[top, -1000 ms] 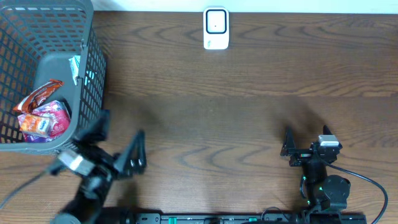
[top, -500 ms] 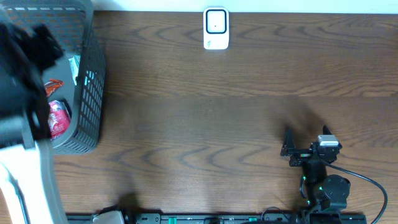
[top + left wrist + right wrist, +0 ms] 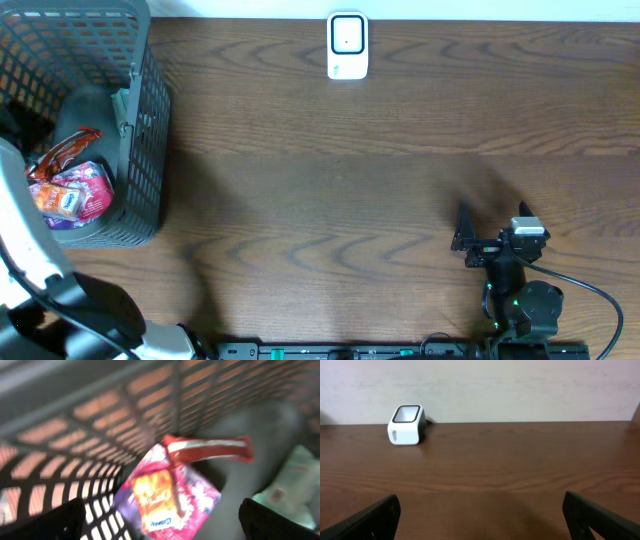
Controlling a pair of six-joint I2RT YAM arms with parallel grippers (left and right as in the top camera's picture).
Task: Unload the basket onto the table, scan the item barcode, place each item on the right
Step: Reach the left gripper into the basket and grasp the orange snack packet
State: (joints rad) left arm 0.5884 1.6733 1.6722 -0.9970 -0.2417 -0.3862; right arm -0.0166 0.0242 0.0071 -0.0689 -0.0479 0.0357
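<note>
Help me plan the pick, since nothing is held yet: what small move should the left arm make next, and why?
Probably lower the left gripper straight down toward the pink packet in the basket. Its jaws stand open above the packet, which lies nearly centred between them, and the red wrapper only meets its far corner. Nothing lies near the scanner.

Dark wood table (image 3: 400, 180), grey mesh basket (image 3: 150, 110) at its left end, white scanner (image 3: 347, 45), seemingly, at the far edge
</note>
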